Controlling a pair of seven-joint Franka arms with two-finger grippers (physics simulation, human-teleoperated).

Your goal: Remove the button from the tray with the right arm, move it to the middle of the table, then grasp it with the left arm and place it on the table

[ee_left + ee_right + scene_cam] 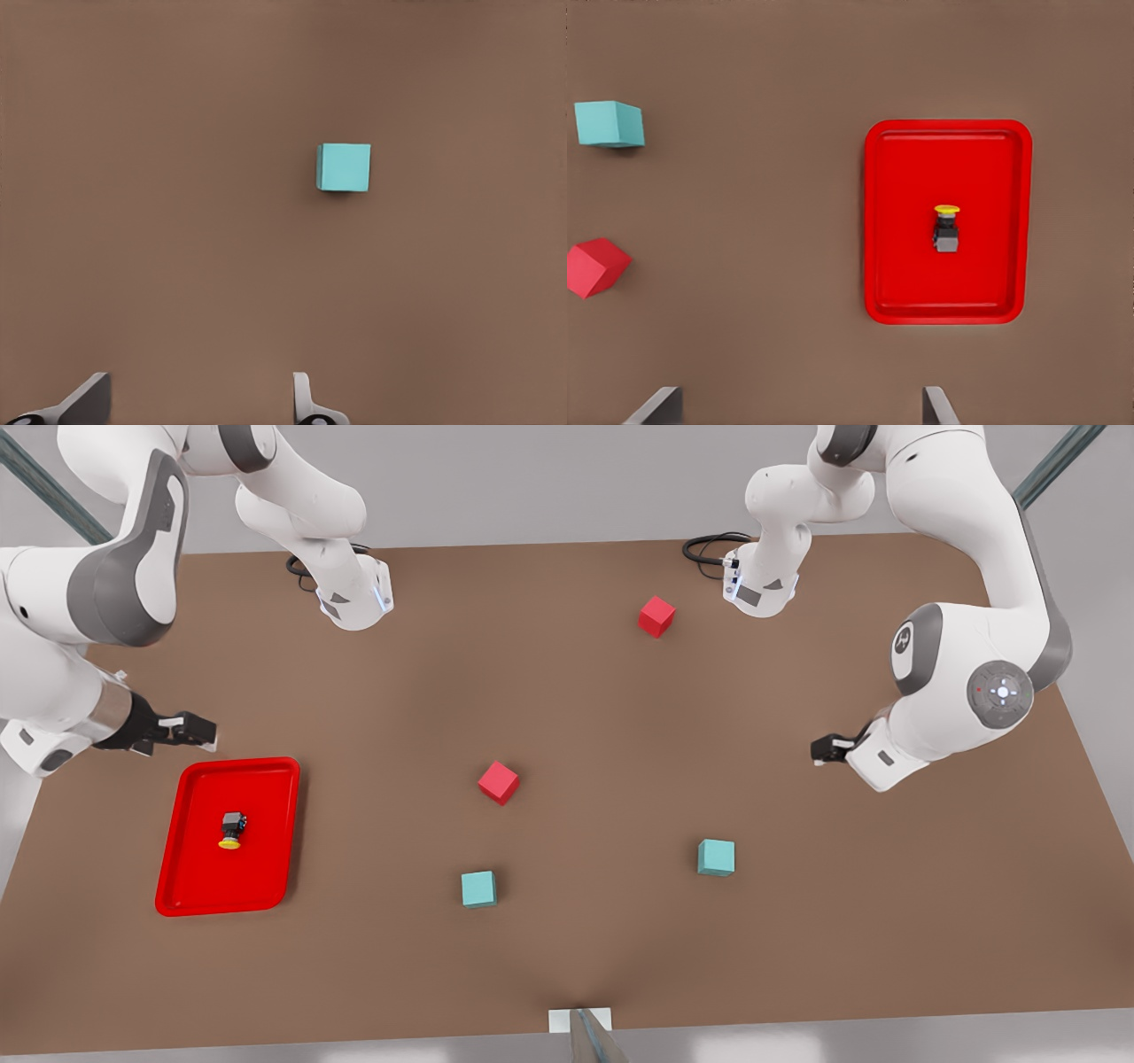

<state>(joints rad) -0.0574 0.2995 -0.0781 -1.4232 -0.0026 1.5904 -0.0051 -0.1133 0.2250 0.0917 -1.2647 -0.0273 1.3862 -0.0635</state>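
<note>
Nothing of the task appears to have been done yet. The button [232, 830] is seen lying on its side in the middle of the red tray [190, 895], at the lower left of the front view, untouched by either gripper; its yellow cap is pointed toward the tray's near edge. Lifting it out, carrying it to the middle of the table [585, 921], the handover and the final placing are all judged to be left.

The right gripper [188, 730] is held above the table just past the tray's far rim, at the left edge of the front view, well above the button. Its fingers [660, 405] are spread wide with nothing between them.

The left gripper [824, 749] is held at the right of the front view, well apart from the tray, and is taken to be waiting. Its fingers [87, 400] are likewise parted and empty, above bare tabletop near a teal cube [344, 167].
</note>
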